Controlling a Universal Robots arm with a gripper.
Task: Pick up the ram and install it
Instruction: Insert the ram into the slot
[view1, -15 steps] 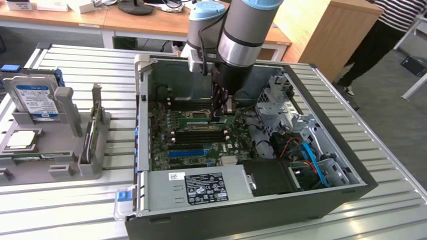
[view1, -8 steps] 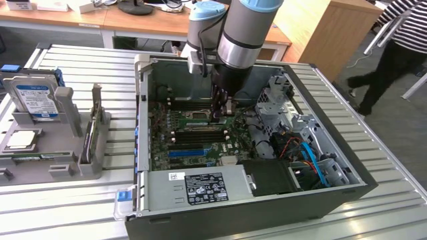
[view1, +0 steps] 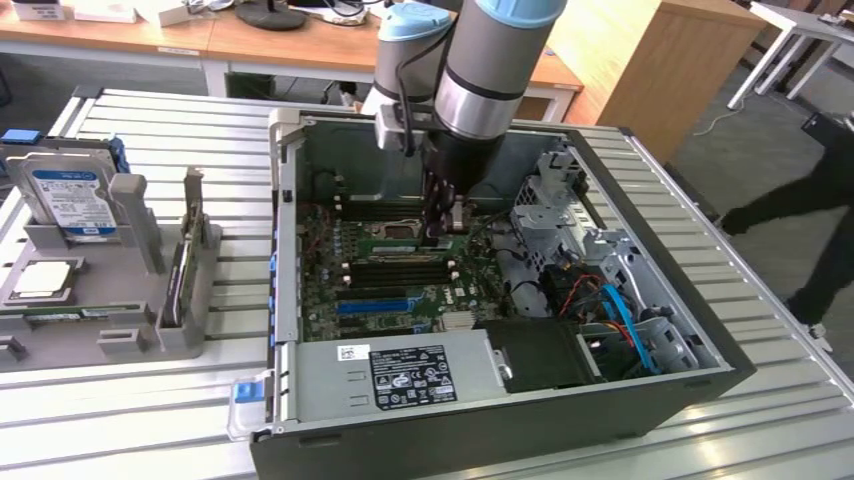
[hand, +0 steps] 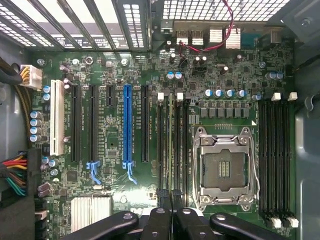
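Note:
In the wrist view the ram (hand: 171, 145) shows edge-on as a thin pale-green strip. It lies along the black memory slots (hand: 172, 125) beside the open CPU socket (hand: 223, 167). Its near end runs in between my black fingertips (hand: 162, 196). My gripper (hand: 170, 196) is shut, with its fingers pressed on either side of that strip. In the exterior view my gripper (view1: 447, 228) reaches straight down into the open computer case (view1: 287, 300), just over the memory slots (view1: 396, 266) on the motherboard. How deep the ram sits in the slot is hidden.
A blue expansion slot (hand: 127, 127) and black slots lie beside the memory slots, with a second slot bank (hand: 276, 155) past the socket. The drive cage (view1: 561, 215), cables (view1: 607, 300) and power supply (view1: 400, 370) crowd the case. A grey tray (view1: 100, 340) at the exterior view's left holds a hard drive (view1: 70, 200).

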